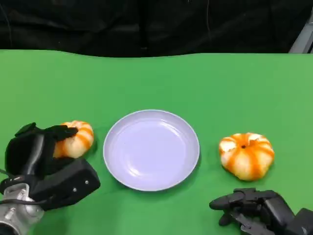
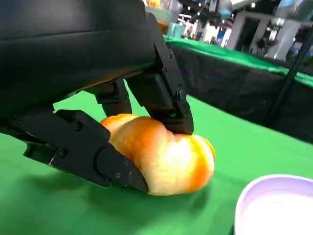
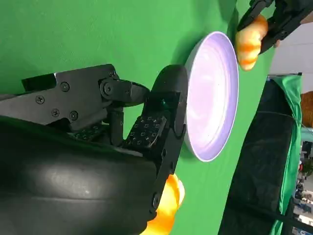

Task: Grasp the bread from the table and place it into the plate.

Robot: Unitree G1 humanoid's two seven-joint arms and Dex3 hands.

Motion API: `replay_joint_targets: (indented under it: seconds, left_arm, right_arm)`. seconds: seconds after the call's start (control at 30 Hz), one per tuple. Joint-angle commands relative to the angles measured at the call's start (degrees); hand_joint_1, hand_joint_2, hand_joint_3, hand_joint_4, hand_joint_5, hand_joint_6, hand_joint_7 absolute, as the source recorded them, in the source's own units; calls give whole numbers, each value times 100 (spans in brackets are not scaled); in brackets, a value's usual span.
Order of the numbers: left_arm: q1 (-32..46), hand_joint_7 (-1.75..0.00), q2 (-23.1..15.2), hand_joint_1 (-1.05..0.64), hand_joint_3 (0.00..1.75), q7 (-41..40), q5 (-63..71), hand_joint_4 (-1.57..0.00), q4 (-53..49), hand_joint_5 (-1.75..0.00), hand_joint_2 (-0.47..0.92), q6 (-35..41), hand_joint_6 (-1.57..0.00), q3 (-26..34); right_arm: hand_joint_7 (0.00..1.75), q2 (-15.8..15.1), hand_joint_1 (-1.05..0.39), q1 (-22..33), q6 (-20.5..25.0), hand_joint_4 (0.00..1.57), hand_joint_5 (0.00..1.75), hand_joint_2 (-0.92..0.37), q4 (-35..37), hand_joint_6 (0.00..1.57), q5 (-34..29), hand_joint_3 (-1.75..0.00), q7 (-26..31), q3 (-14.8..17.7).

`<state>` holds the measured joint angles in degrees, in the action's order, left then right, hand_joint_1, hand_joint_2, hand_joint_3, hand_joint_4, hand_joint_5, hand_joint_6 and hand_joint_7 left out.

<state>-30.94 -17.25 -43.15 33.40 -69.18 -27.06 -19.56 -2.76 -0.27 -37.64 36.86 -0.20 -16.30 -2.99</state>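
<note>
So, you're looking at this, largest first:
Table: green cloth-covered surface point(image 1: 234, 88), its far edge against a black backdrop.
Plate: round pale lavender dish point(image 1: 151, 149) in the middle of the table, nearer the front edge, with nothing in it.
Left hand: your left hand point(image 1: 36, 147) near the front-left corner; its fingers point(image 2: 98, 156) are wrapped on the left bread.
Right hand: your right hand point(image 1: 254, 208) at the front edge, right side, fingers curled in around nothing.
Right bread: orange-striped pumpkin-shaped bun point(image 1: 246, 154), right of the plate, just beyond your right hand.
Left bread: matching orange-and-cream bun point(image 1: 76, 138), left of the plate, held just above the cloth.
</note>
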Motion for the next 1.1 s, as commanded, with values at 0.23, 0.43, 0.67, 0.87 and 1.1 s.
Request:
replay_joint_targets:
  seconds: [0.23,0.43,0.67,0.87,1.1]
  left_arm:
    - [107,-1,-79,-4,0,-557,1,-92,95,-85,84,-508,-137,48]
    - [186,-1,-99,-4,1,-547,-37,-91,271,-86,85,-775,-137,91]
    - [323,-1,-123,-1,1,-423,-78,-89,644,-89,85,-1195,-139,146]
    - [434,-2,-117,-1,1,-304,-29,-91,1000,-85,86,-1421,-141,201]
    - [600,-1,3,0,0,71,-96,-91,1440,-86,85,-1499,-141,226]
  right_arm:
    - [25,-65,-3,-6,-19,81,113,-92,102,112,42,-41,5,44]
    - [25,-53,-2,-1,-53,80,112,-92,118,112,36,-42,14,37]
    - [25,-58,-3,-12,-66,80,112,-92,113,112,-28,-42,81,25]
    - [25,-31,-3,-40,-48,80,113,-92,121,112,-20,-41,101,13]
    - [26,-2,-3,-89,-55,80,114,-92,164,113,-82,-40,184,-6]
